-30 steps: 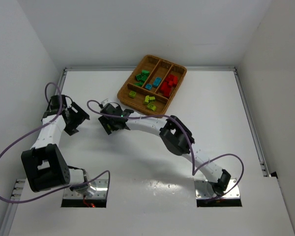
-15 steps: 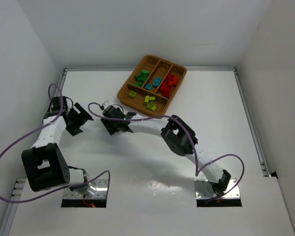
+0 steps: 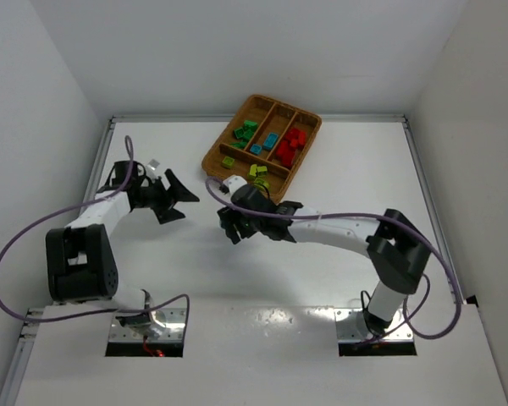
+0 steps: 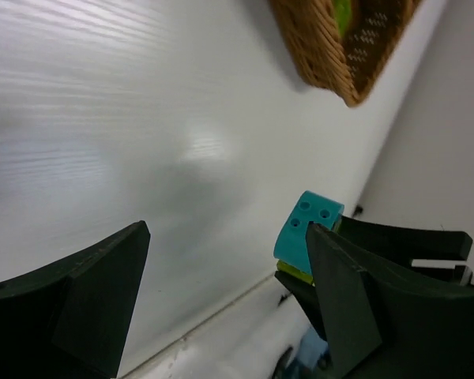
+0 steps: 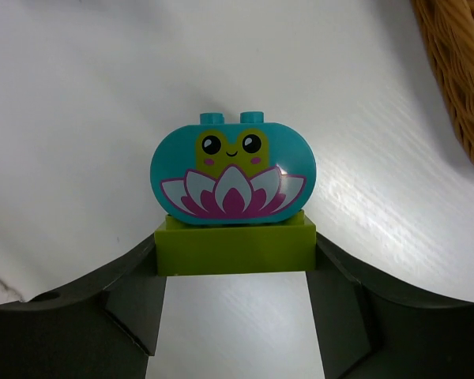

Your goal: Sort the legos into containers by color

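- Top external view: the right gripper [image 3: 231,227] has swung away from the left side of the table [image 3: 262,279] and now sits just short of the tray [image 3: 306,156], with its elbow thrown out to the right.
- The left gripper [image 3: 179,203] has turned to face it, and the two sets of jaws now point at each other, near but apart.
- The legos [image 3: 289,145] already in the tray, beyond the right jaws, lie by colour: green, blue and red in the long slots, lime at the near end.
- What the right jaws carry is too small to make out from up here.
- Left wrist view: the left gripper [image 4: 227,237] has its jaws spread wide with nothing between them.
- By the tip of the right-hand finger hangs a teal brick [image 4: 308,225] stacked on a lime brick [image 4: 295,271], carried in the right gripper [image 4: 395,249].
- A corner of the tray [image 4: 340,47] shows beyond and above the jaws.
- Right wrist view: the right gripper [image 5: 235,272] has narrowed and now pinches the lime brick [image 5: 235,246] from both sides.
- The teal brick [image 5: 233,181], printed with a frog and a lotus, sits stuck on top, clear of the fingers.
- My guess is the two colours must come apart before either can be sorted, which would explain the left jaws waiting open opposite.
- The tabletop [image 5: 79,95] is glossy white with soft glare, plain white walls close it in on three sides, and wicker [image 5: 458,71] edges in at the right of the jaws.
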Robot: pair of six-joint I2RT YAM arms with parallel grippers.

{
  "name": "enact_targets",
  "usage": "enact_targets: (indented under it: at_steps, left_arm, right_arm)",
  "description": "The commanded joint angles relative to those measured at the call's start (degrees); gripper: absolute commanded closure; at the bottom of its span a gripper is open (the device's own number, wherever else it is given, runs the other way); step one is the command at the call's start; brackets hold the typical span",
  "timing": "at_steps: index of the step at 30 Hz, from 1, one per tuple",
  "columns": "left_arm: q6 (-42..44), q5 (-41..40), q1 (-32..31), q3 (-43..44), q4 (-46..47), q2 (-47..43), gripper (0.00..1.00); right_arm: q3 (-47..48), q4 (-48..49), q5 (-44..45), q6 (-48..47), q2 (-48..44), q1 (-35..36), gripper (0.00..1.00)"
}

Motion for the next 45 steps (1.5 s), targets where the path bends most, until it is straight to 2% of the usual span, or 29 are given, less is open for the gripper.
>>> enact_targets:
  at_steps: [1,8,14,21,28,36,42,45]
  left_arm:
    - [2.2,16.0,-2.9,1.9,3.3,4.6,0.13]
    - [4.2,22.8,-10.3,3.1,5.4,6.5,0.05]
    - [3.3,26.2,-15.2,2.6,11.2,10.1,0.05]
    - [3.3,27.1,-17.8,2.6,11.7,13.9,0.05]
    - [2.6,30.3,-18.3,2.6,12.3,14.0,0.2]
    - [0.7,32.4,-19.4,3.2,13.4,15.7,0.27]
    - [-2.8,31.8,-19.4,3.8,17.4,16.2,0.27]
    - [-3.3,32.3,-19.4,5.1,17.4,16.2,0.34]
  right_arm:
    - [-5.3,2.0,-0.9,4.7,-6.4,0.0,0.52]
    - [-5.3,0.7,-0.9,6.1,-8.4,0.0,0.52]
    - [-4.6,-0.2,-0.9,6.1,-8.4,0.0,0.52]
    - [-4.6,-0.2,-0.9,6.1,-9.7,-1.7,0.52]
    - [-5.1,0.4,-1.5,6.1,-9.7,-3.3,0.52]
    - [-4.0,0.4,-1.5,6.1,-9.1,-3.3,0.52]
    - [-3.5,0.4,-2.0,6.1,-9.1,-3.3,0.52]
    - [-3.0,0.4,-2.5,6.1,-9.1,-3.3,0.52]
